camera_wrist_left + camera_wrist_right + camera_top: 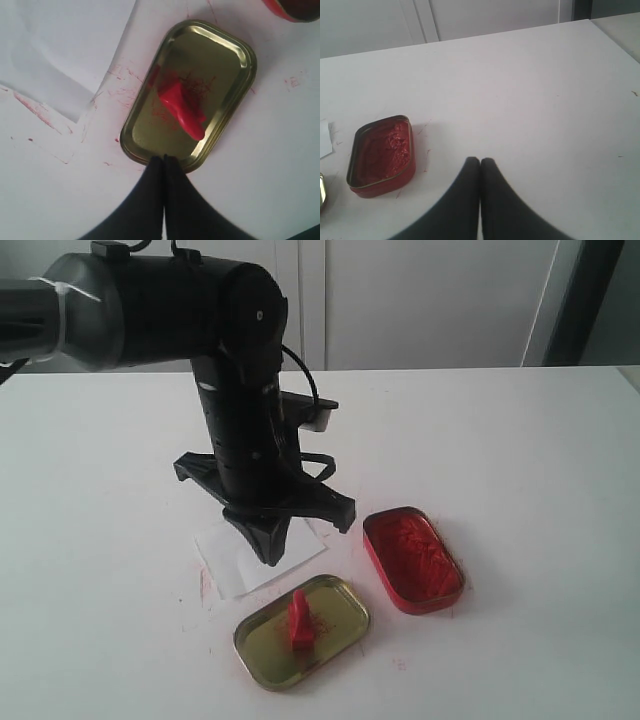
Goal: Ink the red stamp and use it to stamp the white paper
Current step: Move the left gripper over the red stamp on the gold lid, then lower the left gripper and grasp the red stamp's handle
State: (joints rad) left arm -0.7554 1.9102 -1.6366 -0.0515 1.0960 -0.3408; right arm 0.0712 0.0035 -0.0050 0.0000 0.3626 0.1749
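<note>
The red stamp (299,619) (182,111) stands in the gold tin lid (340,594) (224,60), near the table's front. My left gripper (268,555) (163,159) hangs shut and empty just behind the lid, above the white paper (230,565) (60,45), whose front part shows below the arm. To the right of the lid lies the red ink tin (412,558) (382,152), open. My right gripper (480,161) is shut with nothing in it, over bare table to the right of the ink tin; the exterior view does not show it.
Red ink smears (35,110) mark the white table (520,460) around the paper and lid. The left arm's black body (240,420) rises over the paper's rear part. The table's back edge meets white cabinet doors (420,300).
</note>
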